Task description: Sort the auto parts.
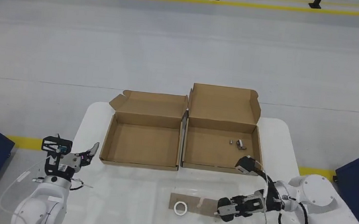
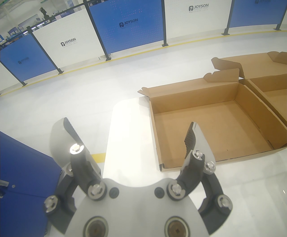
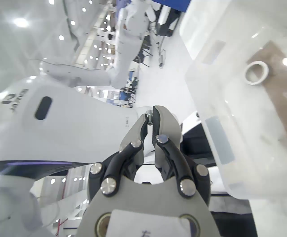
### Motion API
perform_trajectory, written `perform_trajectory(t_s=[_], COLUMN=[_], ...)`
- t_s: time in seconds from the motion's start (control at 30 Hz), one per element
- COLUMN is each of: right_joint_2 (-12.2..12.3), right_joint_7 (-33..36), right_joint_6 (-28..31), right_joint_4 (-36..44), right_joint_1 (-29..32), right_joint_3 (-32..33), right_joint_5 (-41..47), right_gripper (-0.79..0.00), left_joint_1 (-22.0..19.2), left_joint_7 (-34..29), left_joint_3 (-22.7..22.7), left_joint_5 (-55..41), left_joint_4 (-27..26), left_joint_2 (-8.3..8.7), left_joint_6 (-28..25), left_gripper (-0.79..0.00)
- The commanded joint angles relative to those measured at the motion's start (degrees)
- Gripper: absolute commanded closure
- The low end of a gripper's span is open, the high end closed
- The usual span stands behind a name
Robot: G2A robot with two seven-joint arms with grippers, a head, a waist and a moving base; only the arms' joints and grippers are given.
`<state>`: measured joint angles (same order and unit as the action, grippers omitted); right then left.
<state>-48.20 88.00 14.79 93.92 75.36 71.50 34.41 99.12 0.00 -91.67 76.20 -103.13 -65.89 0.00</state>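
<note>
Screw [image 3: 148,117] pinched at very tips of right gripper [image 3: 150,114], jaws clamped on it so small part stays put; held near clear tray [image 3: 224,107]; white ring [image 3: 256,72] lies in tray on brown card; right box [image 1: 224,104] holds similar small parts [image 1: 237,144], likely destination; left gripper [image 2: 130,128] spread wide, holding nothing, beside empty left box [image 1: 144,120].
</note>
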Motion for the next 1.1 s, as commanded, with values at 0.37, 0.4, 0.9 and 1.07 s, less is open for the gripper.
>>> perform_trajectory(t_s=[0.37,0.4,0.9,1.07], right_joint_2=[0.4,0.2,3.1,3.2], right_joint_7=[-0.2,0.0,0.0,0.0], right_joint_6=[-1.6,-2.4,-15.7,-18.3], right_joint_4=[-0.1,0.9,9.8,11.2], right_joint_1=[-1.5,-1.0,-6.0,-7.2], right_joint_3=[-3.5,-4.3,-12.7,-14.9], right_joint_5=[8.0,11.4,36.8,42.2], right_gripper=[0.0,0.0,0.0,0.0], left_joint_1=[0.0,0.0,0.0,0.0], left_joint_7=[0.0,0.0,0.0,0.0], left_joint_3=[0.0,0.0,0.0,0.0], left_joint_5=[0.0,0.0,0.0,0.0], left_joint_4=[0.0,0.0,0.0,0.0], left_joint_2=[0.0,0.0,0.0,0.0], left_joint_6=[0.0,0.0,0.0,0.0], left_gripper=[-0.785,-0.785,-0.785,-0.785])
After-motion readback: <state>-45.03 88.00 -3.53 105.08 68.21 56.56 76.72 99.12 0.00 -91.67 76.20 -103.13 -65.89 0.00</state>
